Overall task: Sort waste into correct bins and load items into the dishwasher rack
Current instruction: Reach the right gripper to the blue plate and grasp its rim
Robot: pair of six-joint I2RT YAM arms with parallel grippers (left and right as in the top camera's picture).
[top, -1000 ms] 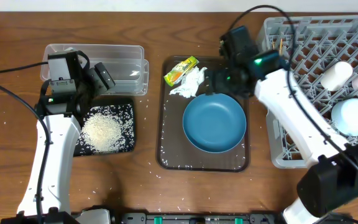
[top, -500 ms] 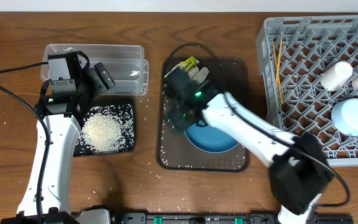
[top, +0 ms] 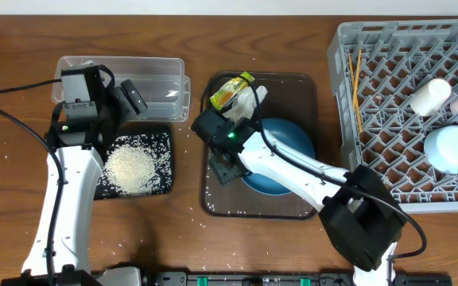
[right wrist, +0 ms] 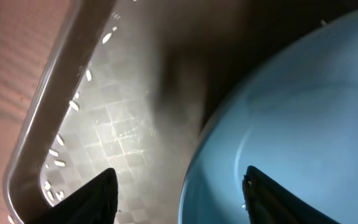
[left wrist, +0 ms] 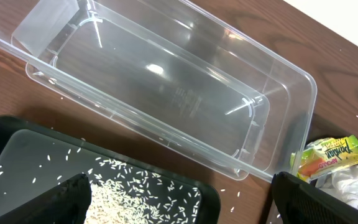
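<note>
Right gripper [right wrist: 179, 179]: fingers spread, nothing held. The 9 o'clock rim of the large dark blue bowl [top: 289, 151] lies between them; contact cannot be determined. The bowl sits on the dark brown serving tray [top: 213, 202]. The small yellow-green snack wrapper [top: 230, 89] and crumpled white tissue [top: 250, 100] lie at that tray's 11 o'clock. Left gripper [left wrist: 185, 202]: wide apart, empty, above the clear rectangular plastic tub [left wrist: 166, 81] and the flat black rectangular tray [left wrist: 23, 134], which holds loose white rice grains [top: 130, 168].
</note>
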